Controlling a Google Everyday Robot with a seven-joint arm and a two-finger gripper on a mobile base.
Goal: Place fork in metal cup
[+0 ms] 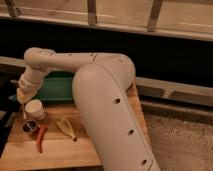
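Progress looks to be well past the pick-up and into the delivery stage. The claw (22, 96) hangs at the far left of the tabletop (75, 150), above the white cup (34, 108) and a little behind the metal cup (29, 126). Its jaws are closed down tight, and a thin pale sliver that I take for the fork (24, 111) hangs downward from it beside the white cup (it is too slim to make out clearly, so that reading is a judgement). The fork's lower end appears to stop short of the metal cup, which sits at the front left, just beside the red-orange carrot-like item (40, 138). A yellowish object (66, 128) lies to the right of that, and a green tray (55, 87) stands behind the cups.

What remains, as I judge it: bring the fork's tip over the metal cup's mouth, lower it inside, and let go. Nothing shows inside the metal cup yet.
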